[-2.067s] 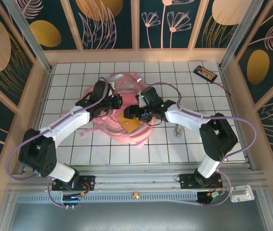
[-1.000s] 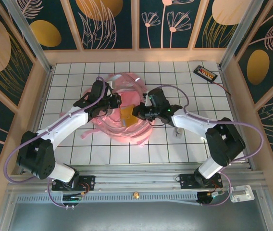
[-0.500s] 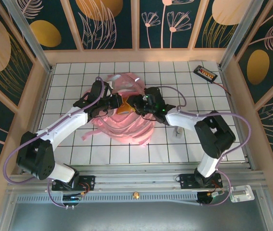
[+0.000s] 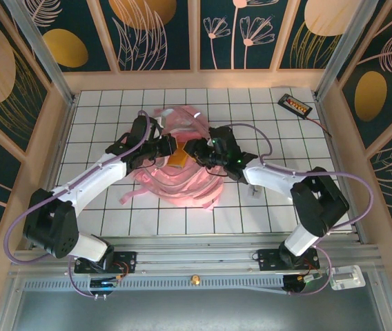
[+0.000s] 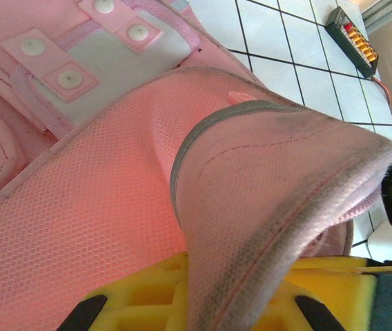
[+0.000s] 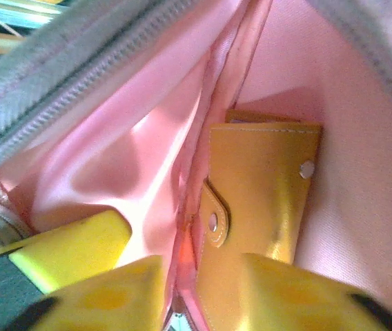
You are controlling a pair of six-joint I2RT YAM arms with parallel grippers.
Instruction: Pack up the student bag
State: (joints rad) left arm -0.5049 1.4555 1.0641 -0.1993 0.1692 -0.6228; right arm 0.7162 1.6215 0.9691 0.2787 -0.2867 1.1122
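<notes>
The pink student bag [image 4: 182, 181] lies mid-table with its mouth held up. My left gripper [image 4: 164, 147] is shut on the bag's grey-trimmed rim [image 5: 265, 207], and the fold runs down between its yellow fingers [image 5: 148, 293]. My right gripper [image 4: 197, 149] reaches into the opening, its jaws a little apart. In the right wrist view a mustard snap wallet [image 6: 261, 186] rests inside against the pink lining [image 6: 134, 158]. The right gripper [image 6: 199, 276] stands just in front of the wallet, whose lower edge and a lining seam lie in the gap. From above, a corner of the wallet [image 4: 178, 159] shows.
A black charger with a red cable [image 4: 295, 104] lies at the far right corner, also seen in the left wrist view as the charger [image 5: 351, 31]. A small white object [image 4: 255, 191] sits by the right arm. Loose pink straps [image 4: 130, 196] trail toward the near left.
The right gripper rose a little at the bag's opening, and its jaws closed partway. The left gripper kept its hold on the rim; the bag shifted slightly.
</notes>
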